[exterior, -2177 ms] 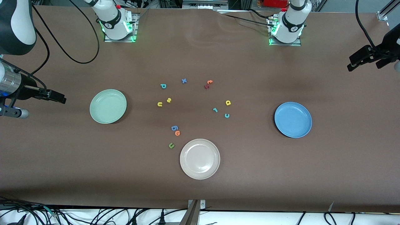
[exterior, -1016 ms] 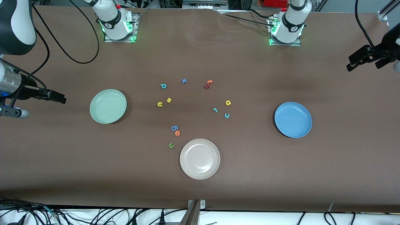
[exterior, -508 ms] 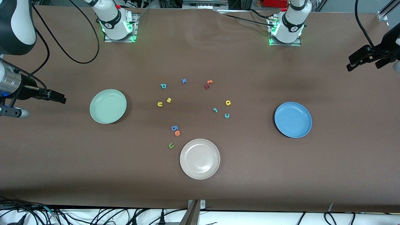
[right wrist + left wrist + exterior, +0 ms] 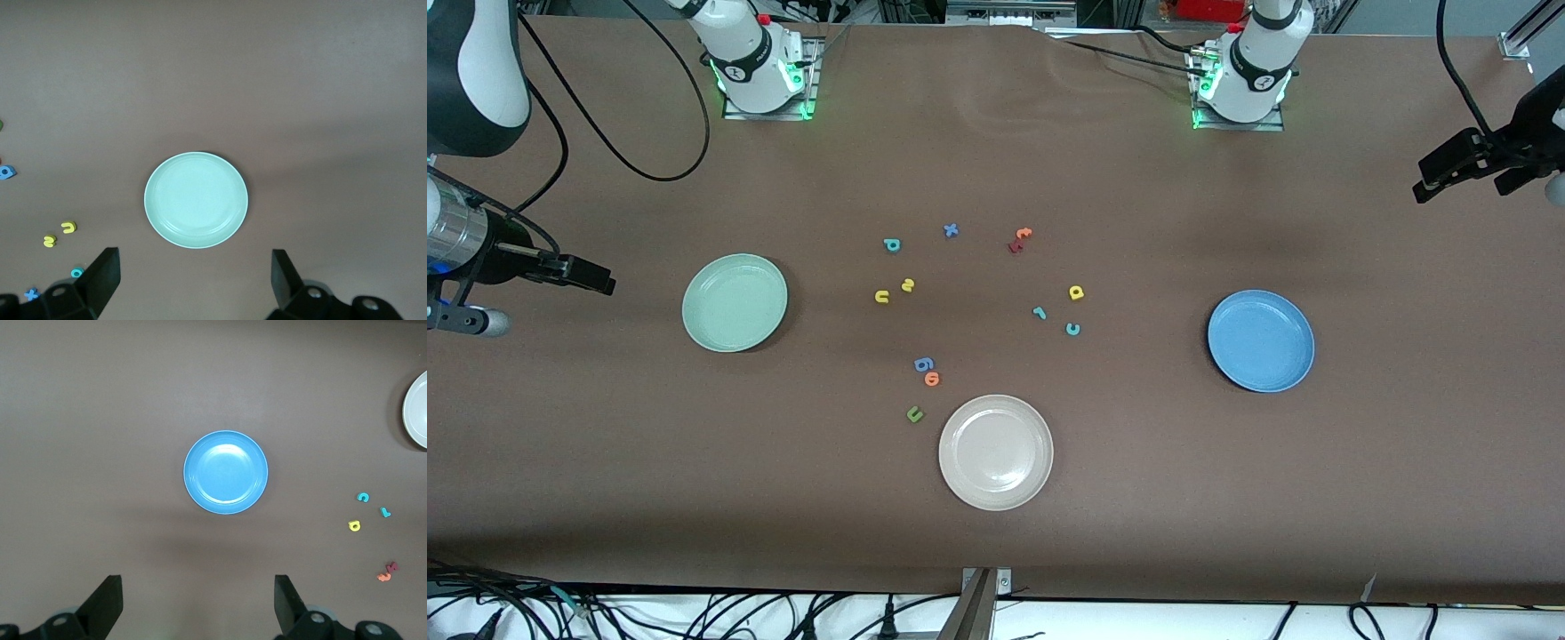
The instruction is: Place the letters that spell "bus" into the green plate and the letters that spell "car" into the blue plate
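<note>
Nothing sorted yet, so this was step zero: both round shallow target plates sat bare, the pale mint-green plate (image 4: 735,302) toward the right arm's end of the table, the medium-blue plate (image 4: 1261,340) toward the left arm's end

All the tiny foam letters lay mid-table, well away from every edge. Bus set: teal b (image 4: 891,244), yellow u (image 4: 881,297), yellow s (image 4: 908,284). Car set: teal c (image 4: 1072,329), blocky yellow a (image 4: 1076,292), teal r (image 4: 1039,312)

Left gripper (image 4: 197,603) hung high over the blue plate, jaws spread wide, holding nothing. Right gripper (image 4: 193,280) likewise over the green plate, wide open and empty

Next move as I judged it: either arm goes inward and down onto one letter (they're flat and small, so fingertips must nearly touch the table). Decoys to skip: olive-green u (image 4: 914,413), orange o (image 4: 932,379)
</note>
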